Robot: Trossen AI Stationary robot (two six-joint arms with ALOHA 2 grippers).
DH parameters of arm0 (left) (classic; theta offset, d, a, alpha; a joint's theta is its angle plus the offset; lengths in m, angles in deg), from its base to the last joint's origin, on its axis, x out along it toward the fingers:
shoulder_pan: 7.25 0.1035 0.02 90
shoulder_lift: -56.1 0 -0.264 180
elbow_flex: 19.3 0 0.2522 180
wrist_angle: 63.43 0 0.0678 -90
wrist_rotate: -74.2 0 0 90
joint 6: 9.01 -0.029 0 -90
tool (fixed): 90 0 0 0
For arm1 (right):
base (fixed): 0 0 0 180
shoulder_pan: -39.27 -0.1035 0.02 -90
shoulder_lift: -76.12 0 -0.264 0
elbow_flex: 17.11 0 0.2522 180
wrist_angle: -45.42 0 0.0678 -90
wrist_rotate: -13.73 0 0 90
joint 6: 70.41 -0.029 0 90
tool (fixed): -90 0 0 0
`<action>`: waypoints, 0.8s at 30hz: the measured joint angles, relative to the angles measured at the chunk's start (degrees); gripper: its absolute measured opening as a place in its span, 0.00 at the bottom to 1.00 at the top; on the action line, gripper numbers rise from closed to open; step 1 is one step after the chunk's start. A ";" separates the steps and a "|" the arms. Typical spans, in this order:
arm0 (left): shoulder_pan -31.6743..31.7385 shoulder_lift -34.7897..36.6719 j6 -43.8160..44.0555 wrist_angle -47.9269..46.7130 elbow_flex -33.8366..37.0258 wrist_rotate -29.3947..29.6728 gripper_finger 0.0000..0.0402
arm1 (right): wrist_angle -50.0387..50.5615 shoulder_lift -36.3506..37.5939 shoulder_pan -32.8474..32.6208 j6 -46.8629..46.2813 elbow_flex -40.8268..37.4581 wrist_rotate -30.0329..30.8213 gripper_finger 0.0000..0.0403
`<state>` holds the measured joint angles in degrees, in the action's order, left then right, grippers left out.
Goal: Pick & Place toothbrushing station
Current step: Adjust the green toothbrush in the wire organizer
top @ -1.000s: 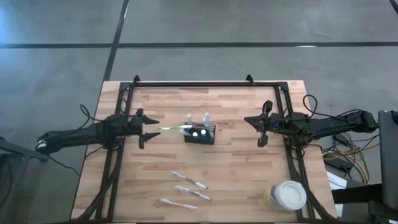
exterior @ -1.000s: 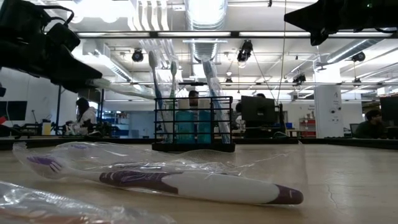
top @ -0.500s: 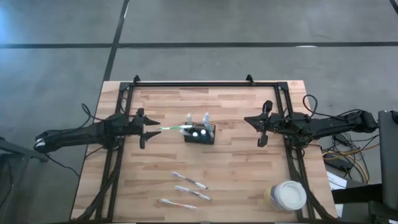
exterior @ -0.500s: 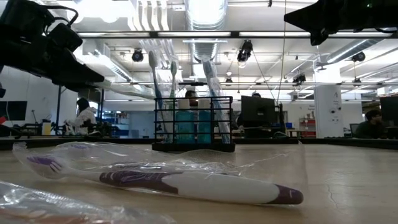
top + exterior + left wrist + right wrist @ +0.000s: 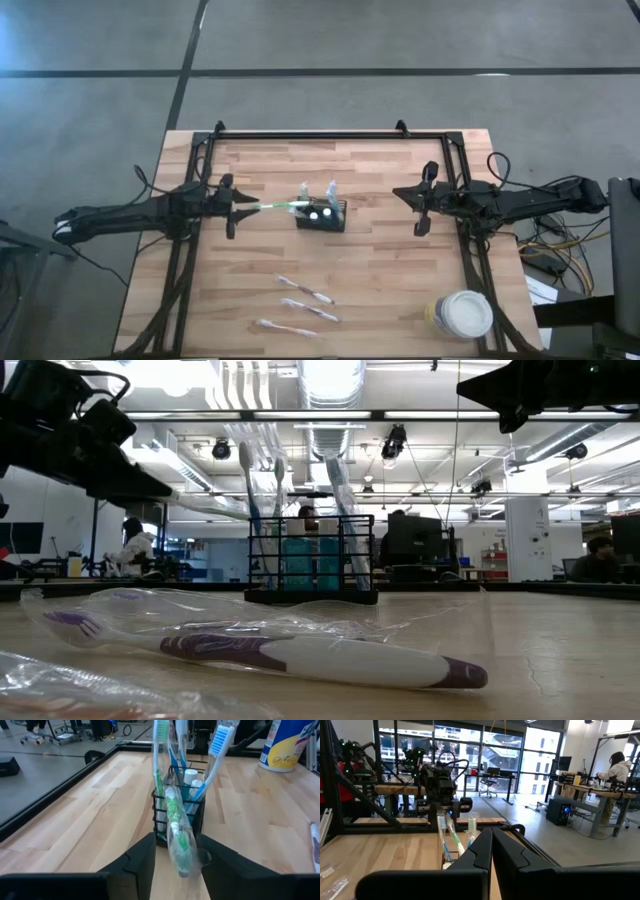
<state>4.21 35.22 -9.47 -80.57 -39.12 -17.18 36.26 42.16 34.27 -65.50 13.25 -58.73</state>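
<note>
Left gripper (image 5: 176, 862) parted around green wrapped brush (image 5: 175, 827) leaning from black caddy (image 5: 321, 216); right gripper (image 5: 420, 208) clenched, empty, apart.

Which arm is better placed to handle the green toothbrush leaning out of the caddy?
Left: its tool already brackets the wrapped green toothbrush at the caddy; the right tool waits farther off, shut.

In the high view the toothbrushing station (image 5: 321, 215) stands at the centre of the tabletop (image 5: 380, 270), with toothbrushes in it. The left gripper (image 5: 243, 207) lies just to its left and the right gripper (image 5: 408, 208) well apart to its right. Three wrapped toothbrushes (image 5: 303, 309) lie below centre, and a round tub (image 5: 461, 315) sits at the lower right.
</note>
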 joint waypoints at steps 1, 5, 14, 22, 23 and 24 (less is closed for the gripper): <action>0.02 0.02 -0.14 0.18 0.00 0.00 0.35 | 0.00 0.00 0.00 0.00 0.00 0.00 0.02; 0.02 -0.02 -0.49 0.17 -0.02 0.00 0.26 | 0.00 0.00 0.00 0.00 0.00 -0.01 0.02; 0.04 -1.01 -1.61 0.51 -0.02 -0.02 0.07 | 0.00 0.00 0.00 0.02 0.00 0.00 0.02; 0.04 -1.75 -2.89 -1.75 -4.69 -0.02 0.02 | -0.02 0.00 0.00 0.03 0.00 0.00 0.02; 0.04 -2.19 -2.94 -2.69 -5.88 -0.02 0.01 | -0.02 0.00 0.00 0.05 0.00 0.00 0.02; 0.04 -2.74 -2.94 -3.28 -6.96 -0.02 0.01 | -0.02 0.00 0.00 0.05 0.00 0.00 0.02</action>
<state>4.26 32.48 -12.41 -83.86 -46.08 -17.21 36.25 42.16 34.27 -65.45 13.25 -58.73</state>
